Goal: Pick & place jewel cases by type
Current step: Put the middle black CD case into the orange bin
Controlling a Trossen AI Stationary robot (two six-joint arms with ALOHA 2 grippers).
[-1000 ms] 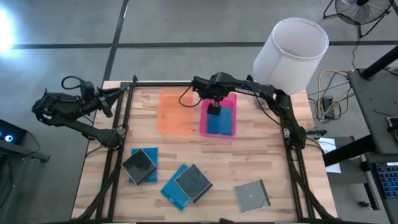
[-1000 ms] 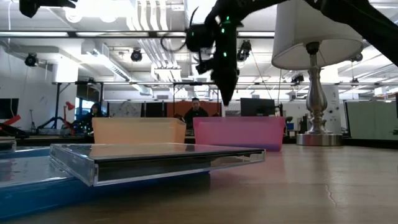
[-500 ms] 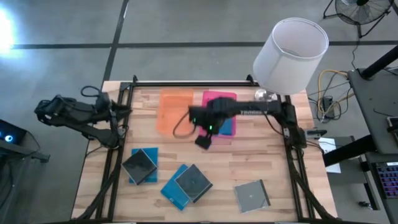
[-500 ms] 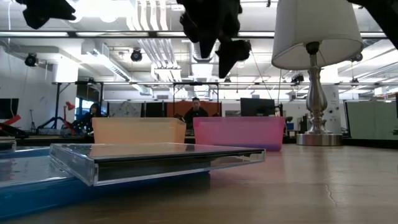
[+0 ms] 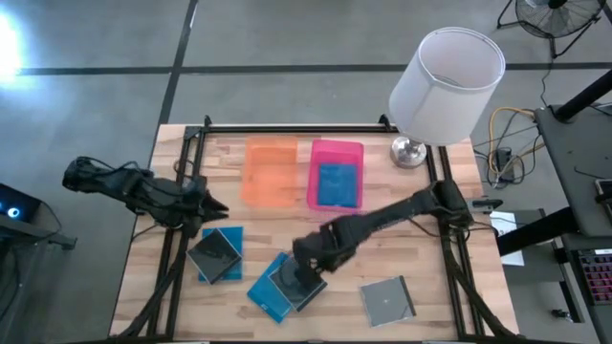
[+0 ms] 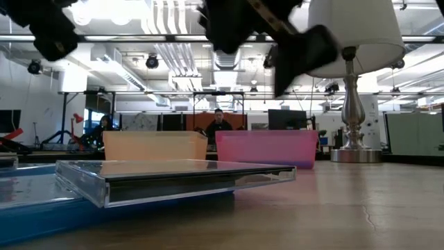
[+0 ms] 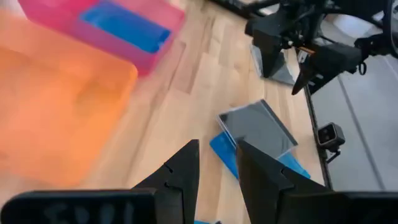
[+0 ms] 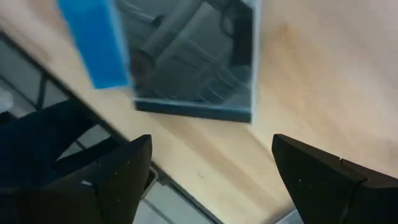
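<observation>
Spread wide and empty, my right gripper (image 8: 208, 180) hangs over the dark case (image 5: 296, 280) that lies across a blue case (image 5: 264, 290) near the table's front edge, fingers still well above the table and not yet either side of it. My left gripper (image 7: 214, 165) moves lower and inward near the left edge, fingers nearly together, holding nothing. One blue case (image 5: 335, 184) already lies in the pink tray (image 5: 313, 177); the orange tray (image 5: 270, 170) beside it looks empty. Another dark-on-blue pair (image 5: 216, 255) and a clear case (image 5: 387, 300) rest on the wooden table (image 5: 402, 229); a lamp (image 5: 447, 72) stands at the far corner.
</observation>
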